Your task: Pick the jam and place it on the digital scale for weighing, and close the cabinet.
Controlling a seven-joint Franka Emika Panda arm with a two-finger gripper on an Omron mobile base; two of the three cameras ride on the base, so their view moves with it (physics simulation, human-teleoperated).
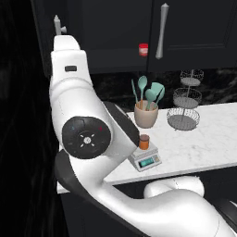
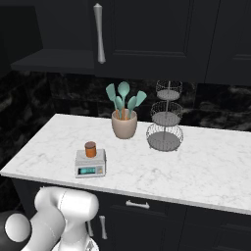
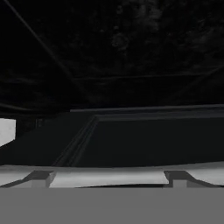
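Sitting on one digital scale (image 2: 90, 164): one jam (image 2: 90, 149).

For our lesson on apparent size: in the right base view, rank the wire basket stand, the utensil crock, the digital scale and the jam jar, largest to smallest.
1. Wire basket stand
2. Utensil crock, counting its spatulas
3. Digital scale
4. Jam jar, standing on the scale

The scale sits nearer the camera, which flatters it slightly.
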